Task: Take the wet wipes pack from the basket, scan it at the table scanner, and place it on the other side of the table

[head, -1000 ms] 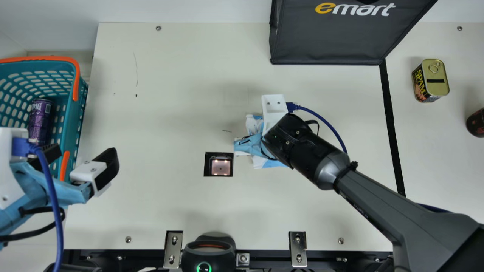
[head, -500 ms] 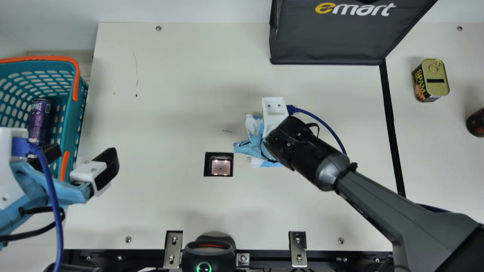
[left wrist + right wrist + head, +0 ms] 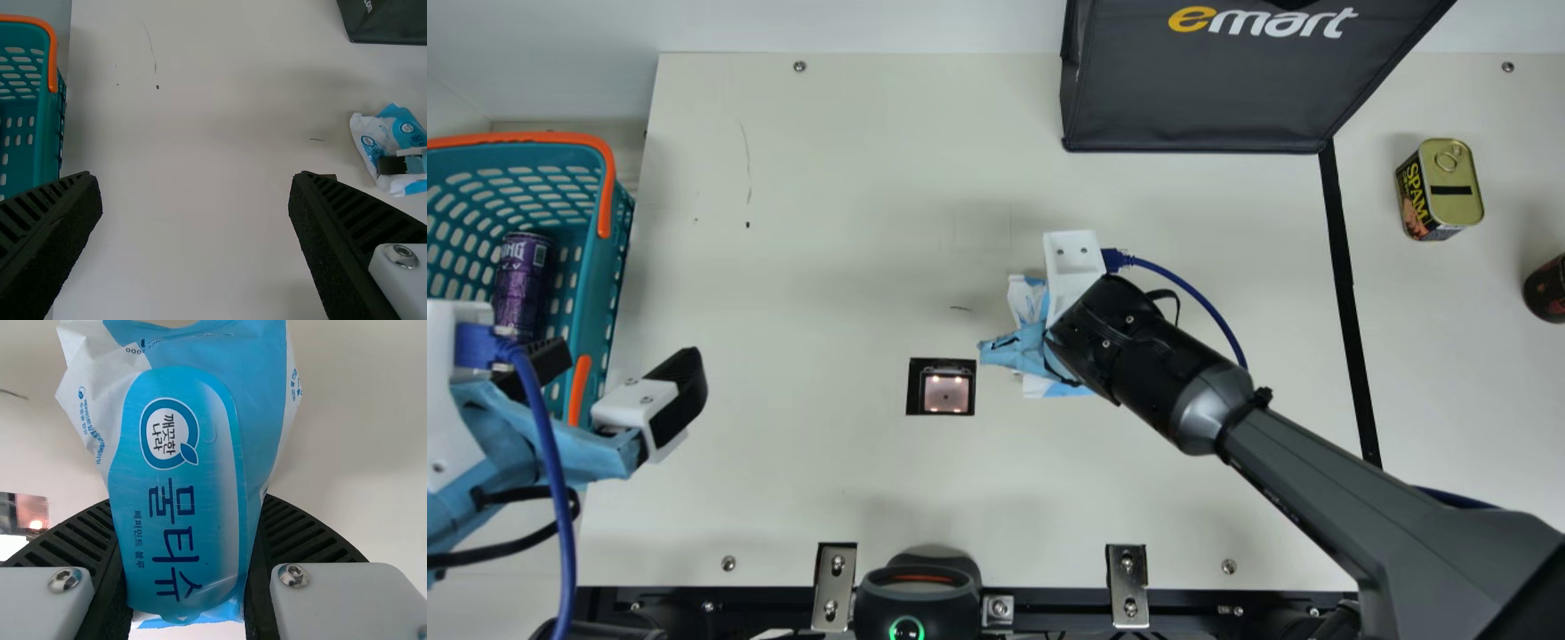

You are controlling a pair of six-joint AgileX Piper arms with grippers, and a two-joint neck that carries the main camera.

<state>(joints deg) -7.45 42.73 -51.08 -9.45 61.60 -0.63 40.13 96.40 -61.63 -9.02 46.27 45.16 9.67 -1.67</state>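
Likely at the scanning step; best keep the pack [image 3: 183, 453] firmly pinched in the right gripper [image 3: 187, 501], just right of the scanner [image 3: 945, 393] near the main view's centre; turn the barcode squarely to the glass, without crumpling; leave the left gripper [image 3: 195, 177], spread wide and empty, beside the basket [image 3: 596, 293]; since the earlier frame, shifted pack and right gripper slightly toward lower right.

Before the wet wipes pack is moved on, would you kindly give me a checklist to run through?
- Wet wipes pack gripped between the right hand's fingers: ok
- Left hand empty and away from the pack: ok
- Table scanner uncovered: ok
- Scan registered: cannot tell
- Pack raised off the table: cannot tell
- Pack past the black line, beside the Spam can: not ok
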